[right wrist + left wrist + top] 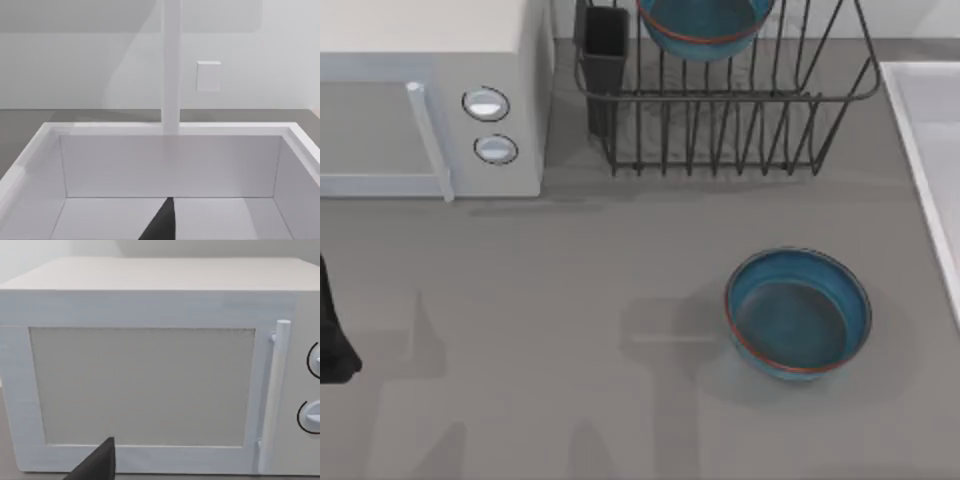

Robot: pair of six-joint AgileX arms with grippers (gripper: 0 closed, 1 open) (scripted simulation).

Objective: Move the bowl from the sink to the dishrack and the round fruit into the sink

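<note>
At the far left edge of the top view sits our left arm [335,335], a dark shape low beside the bench [550,350]; its claw's state we cannot tell. A dark fingertip [97,465] shows in the left wrist view, close in front of the white microwave [145,375], facing its door, with the door handle [272,400] and two knobs off to one side.

Our right claw looks down into the sink [170,165]; one dark fingertip [162,225] pokes in over the pale basin floor. Open or closed, we cannot tell. Basin walls and the raised rim are ahead of the claw, a white faucet column [171,65] rises behind the far rim, and a small white square plate [208,76] is on the wall past it.

Top view: sink rim [920,150] runs along the right edge of the bench. One teal-blue bowl [798,312] with a reddish-brown rim sits upright on the bench, near the sink but outside it, well apart from the left arm. A second matching bowl [705,25] sits inside the dishrack [720,110] at the back. The black utensil cup [605,45] is at the rack corner nearest the microwave.
</note>
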